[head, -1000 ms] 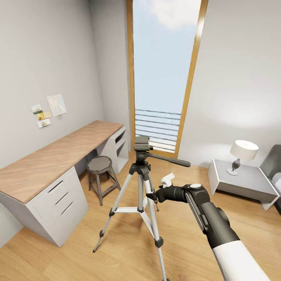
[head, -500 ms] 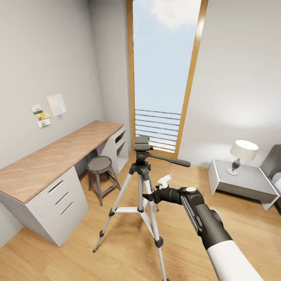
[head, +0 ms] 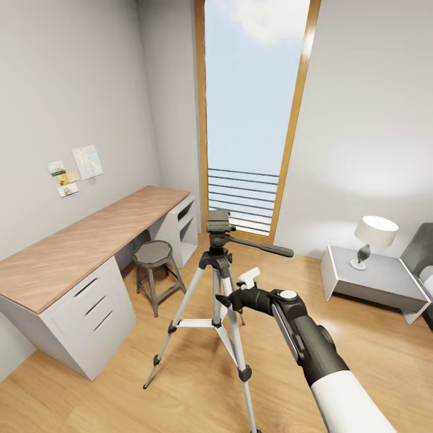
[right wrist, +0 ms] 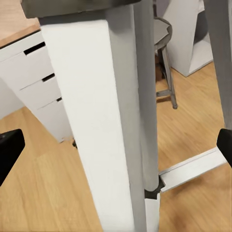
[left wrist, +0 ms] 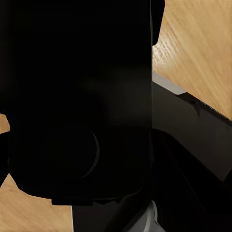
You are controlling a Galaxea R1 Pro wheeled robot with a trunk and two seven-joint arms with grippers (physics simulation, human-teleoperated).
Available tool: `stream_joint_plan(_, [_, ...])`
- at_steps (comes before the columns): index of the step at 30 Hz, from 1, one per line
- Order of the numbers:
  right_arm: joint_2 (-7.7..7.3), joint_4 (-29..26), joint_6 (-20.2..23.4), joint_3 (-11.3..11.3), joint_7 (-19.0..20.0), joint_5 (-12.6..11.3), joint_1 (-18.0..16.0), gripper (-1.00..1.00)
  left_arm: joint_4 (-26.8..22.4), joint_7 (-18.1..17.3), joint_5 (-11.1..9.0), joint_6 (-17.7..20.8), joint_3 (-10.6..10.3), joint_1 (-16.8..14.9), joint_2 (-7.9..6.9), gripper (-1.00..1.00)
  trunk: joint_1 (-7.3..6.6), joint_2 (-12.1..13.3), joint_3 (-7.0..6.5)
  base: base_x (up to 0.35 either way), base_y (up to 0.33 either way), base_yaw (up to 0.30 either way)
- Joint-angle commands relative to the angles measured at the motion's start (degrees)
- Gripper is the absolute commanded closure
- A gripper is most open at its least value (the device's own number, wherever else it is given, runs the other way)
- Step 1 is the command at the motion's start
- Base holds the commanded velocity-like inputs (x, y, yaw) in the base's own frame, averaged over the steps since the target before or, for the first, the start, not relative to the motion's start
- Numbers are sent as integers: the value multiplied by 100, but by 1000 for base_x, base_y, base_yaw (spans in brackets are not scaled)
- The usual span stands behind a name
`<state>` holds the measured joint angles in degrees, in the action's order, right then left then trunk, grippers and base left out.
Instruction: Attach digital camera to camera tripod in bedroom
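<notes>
The camera tripod (head: 218, 240) stands on the wood floor in the middle of the bedroom, its dark head on top and the pan handle (head: 264, 248) pointing right. My right gripper (head: 227, 299) reaches in from the lower right to the tripod's near leg, below the head. In the right wrist view the silver leg (right wrist: 111, 121) stands close up between the two black fingertips (right wrist: 8, 151), so the right gripper (right wrist: 116, 145) is open around it. A black bulk (left wrist: 77, 96) sits right against the left wrist camera; I cannot tell whether it is the digital camera.
A wood-topped white desk (head: 90, 240) runs along the left wall with a grey metal stool (head: 153, 254) beside it. A tall window (head: 252, 120) is behind the tripod. At the right are a low white nightstand (head: 385, 285), a lamp (head: 374, 236) and the bed's edge (head: 424, 252).
My right arm has slid left, bringing the gripper from beside the tripod up to its near leg. The tripod and the room have not moved.
</notes>
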<state>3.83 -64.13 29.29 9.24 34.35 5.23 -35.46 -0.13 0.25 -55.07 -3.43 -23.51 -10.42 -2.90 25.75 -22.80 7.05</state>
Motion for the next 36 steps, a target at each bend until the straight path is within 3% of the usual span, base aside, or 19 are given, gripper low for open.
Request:
stream_joint_plan(1, [9, -3, -6, -8, 15, 53, -5, -100, 1, -7, -39, -9, -48, -4, 0, 100, 3, -12, 12, 0, 0, 0])
stream_joint_plan(7, [88, 64, -41, 0, -278, 54, -5, -100, 0, -7, -39, -9, -48, -4, 0, 100, 3, -12, 12, 0, 0, 0])
stream_joint_plan(17, [359, 413, -235, 27, -1167, 63, -5, -100, 1, -4, -39, -9, -48, -3, 0, 100, 3, -12, 12, 0, 0, 0])
stream_joint_plan(36, [398, 495, -323, 43, -1286, 51, -5, -100, 0, -5, -39, -9, -48, -4, 0, 100, 3, -12, 12, 0, 0, 0])
